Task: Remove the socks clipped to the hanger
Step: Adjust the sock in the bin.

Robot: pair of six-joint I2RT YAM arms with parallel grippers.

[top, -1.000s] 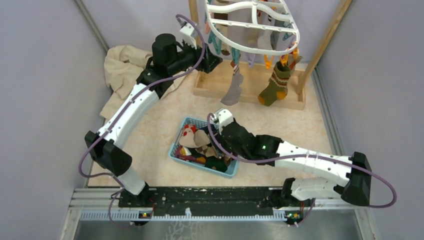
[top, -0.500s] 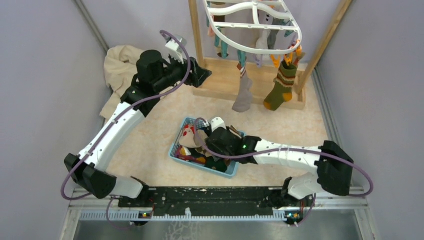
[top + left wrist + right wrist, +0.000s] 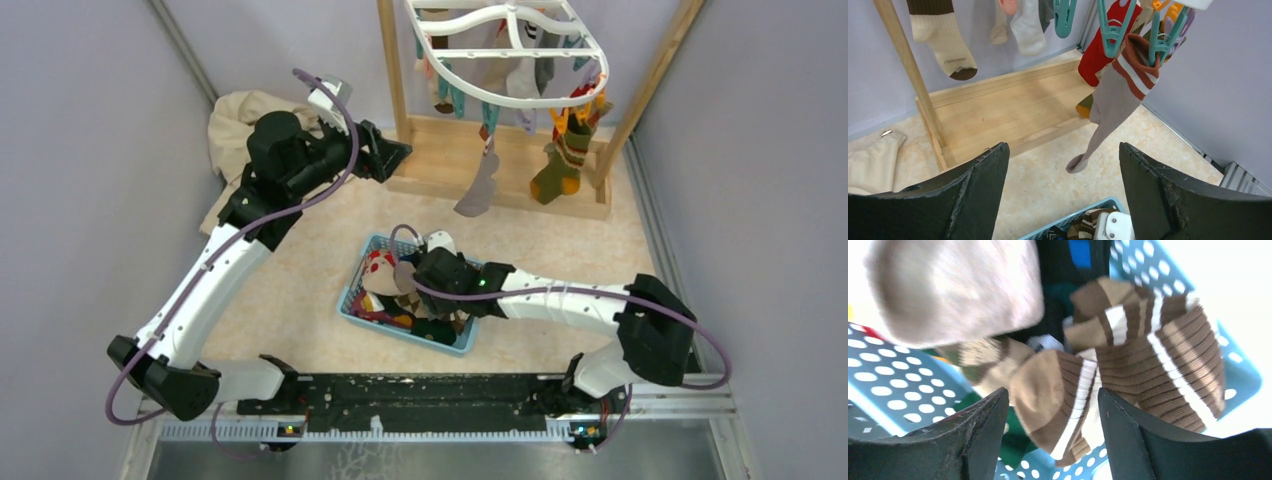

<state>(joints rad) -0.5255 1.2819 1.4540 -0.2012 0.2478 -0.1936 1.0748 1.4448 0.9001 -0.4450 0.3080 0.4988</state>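
Observation:
The white oval hanger hangs from the wooden rack with several socks clipped to it. A grey sock and a green-and-orange sock hang lowest. In the left wrist view the grey sock with a brown-and-white cuff hangs from a teal clip, beside a red sock and a cream-and-brown sock. My left gripper is open and empty, left of the rack. My right gripper is open low over the basket. A brown-and-cream striped sock lies between its fingers.
The blue perforated basket holds several loose socks. The wooden rack base and its left post stand just ahead of my left gripper. A beige cloth lies at the back left. Grey walls close both sides.
My left arm has drawn back to the left, away from the hanger. My right gripper has moved down over the basket. The hanger and its socks have swung.

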